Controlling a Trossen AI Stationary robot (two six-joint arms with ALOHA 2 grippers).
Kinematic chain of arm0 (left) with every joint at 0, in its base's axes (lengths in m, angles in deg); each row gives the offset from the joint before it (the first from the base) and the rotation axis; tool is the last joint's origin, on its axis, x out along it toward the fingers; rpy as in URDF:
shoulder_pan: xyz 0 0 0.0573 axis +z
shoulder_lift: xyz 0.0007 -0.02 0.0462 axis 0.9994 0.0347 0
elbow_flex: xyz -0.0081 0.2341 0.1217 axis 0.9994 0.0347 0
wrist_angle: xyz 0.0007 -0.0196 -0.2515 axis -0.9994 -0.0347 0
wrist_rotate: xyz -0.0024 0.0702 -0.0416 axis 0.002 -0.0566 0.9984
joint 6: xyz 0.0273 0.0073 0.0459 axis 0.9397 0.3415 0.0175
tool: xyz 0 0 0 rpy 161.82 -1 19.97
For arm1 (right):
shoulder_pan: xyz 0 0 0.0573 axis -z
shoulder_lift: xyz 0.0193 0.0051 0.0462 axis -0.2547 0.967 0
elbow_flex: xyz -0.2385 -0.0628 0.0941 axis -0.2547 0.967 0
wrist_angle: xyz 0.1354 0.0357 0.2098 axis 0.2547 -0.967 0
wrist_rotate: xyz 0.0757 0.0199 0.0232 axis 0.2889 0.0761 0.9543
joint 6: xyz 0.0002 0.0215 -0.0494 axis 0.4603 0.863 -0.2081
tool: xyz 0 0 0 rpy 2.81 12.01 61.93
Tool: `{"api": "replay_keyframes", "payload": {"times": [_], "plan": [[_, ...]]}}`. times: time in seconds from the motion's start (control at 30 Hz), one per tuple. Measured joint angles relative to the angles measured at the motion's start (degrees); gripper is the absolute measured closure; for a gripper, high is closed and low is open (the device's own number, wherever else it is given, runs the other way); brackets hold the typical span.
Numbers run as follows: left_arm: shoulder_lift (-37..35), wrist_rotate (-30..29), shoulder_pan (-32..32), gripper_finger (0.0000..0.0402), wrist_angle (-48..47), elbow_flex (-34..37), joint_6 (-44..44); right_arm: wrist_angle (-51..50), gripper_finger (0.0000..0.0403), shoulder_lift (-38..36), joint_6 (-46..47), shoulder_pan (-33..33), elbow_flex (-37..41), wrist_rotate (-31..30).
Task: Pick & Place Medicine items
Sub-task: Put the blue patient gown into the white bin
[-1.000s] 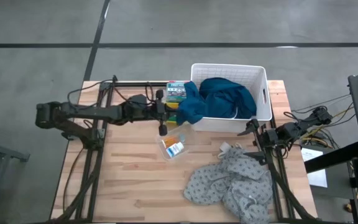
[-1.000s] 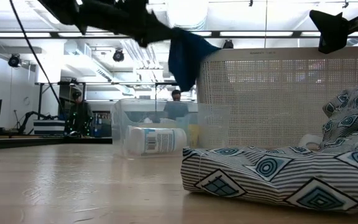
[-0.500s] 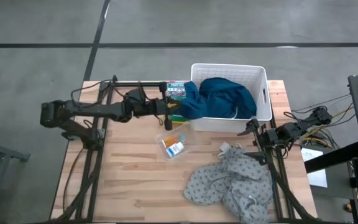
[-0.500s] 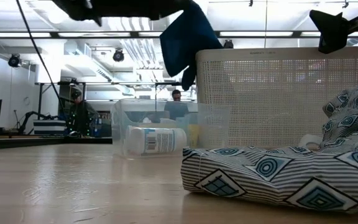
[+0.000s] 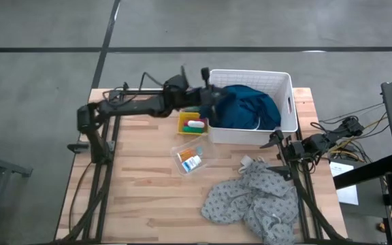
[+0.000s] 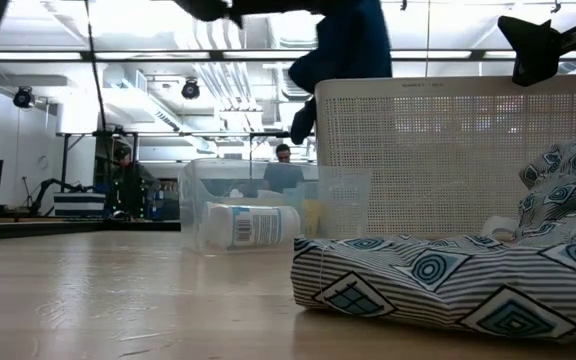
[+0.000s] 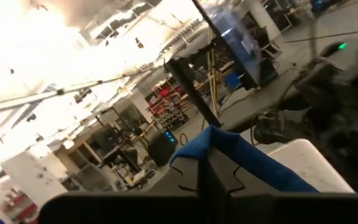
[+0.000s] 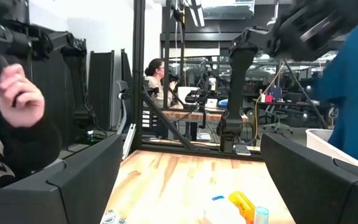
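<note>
My left gripper point(image 5: 208, 103) is shut on the dark blue cloth point(image 5: 247, 105) above the left rim of the white basket point(image 5: 288, 102). Most of the cloth lies inside the basket. Beside the basket a yellow tray point(image 5: 182, 124) stands bare and holds small red and white tubes point(image 5: 195, 124). A clear container point(image 5: 181, 160) nearer the table's middle holds the white-and-blue bottle point(image 5: 192, 163) and an orange pack point(image 5: 194, 151). The bottle point(image 6: 253, 225) lies on its side. My right gripper point(image 8: 191, 180) is open and waits at the table's right edge. My left gripper pinches a raised fold of the blue cloth point(image 7: 225, 149) between its two fingers, coming level from the table's left. That part is lifted clear, and a flap point(image 6: 353, 45) hangs down over the basket's left rim. The rest of the cloth lies in the basket.
A grey patterned cloth point(image 5: 250, 201) lies bunched on the near right part of the table. The bare wooden table point(image 5: 135, 190) spreads out at near left. People point(image 8: 17, 106) are in the room beyond the table.
My left gripper has risen and moved toward the far right, over the basket's left rim, still shut on the blue cloth. The cloth's hanging part has been drawn off the yellow tray and toward the basket, so the tray and its tubes now show.
</note>
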Motion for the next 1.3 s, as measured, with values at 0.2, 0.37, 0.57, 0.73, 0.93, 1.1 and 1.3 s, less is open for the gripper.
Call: {"api": "replay_keyframes", "payload": {"times": [0.2,0.37,0.57,0.73,0.93,1.1,1.3], "plan": [[8.3,5.3,1.3,0.0398,-10.7,-15.4,-5.4,0.0,0.0023,0.0,0.0,0.0,0.0,0.0],[13.8,6.3,1.3,0.0398,-15.8,-23.8,-7.9,0.0,0.0023,0.0,0.0,0.0,0.0,0.0],[18.0,8.0,1.9,0.0398,-17.5,-26.8,-11.8,0.0,0.0023,0.0,0.0,0.0,0.0,0.0],[19.3,8.5,2.9,0.0398,-17.7,-25.1,-13.9,0.0,0.0023,0.0,0.0,0.0,0.0,0.0],[19.4,8.5,3.7,0.0398,-18.6,-21.6,-15.7,0.0,0.0023,0.0,0.0,0.0,0.0,0.0],[19.5,8.3,4.7,0.0398,-18.6,-19.0,-18.6,0.0,0.0023,0.0,0.0,0.0,0.0,0.0],[19.6,8.3,4.9,0.0381,-18.8,-16.6,-19.4,0.0,0.0023,0.0,0.0,0.0,0.0,0.0]]}}
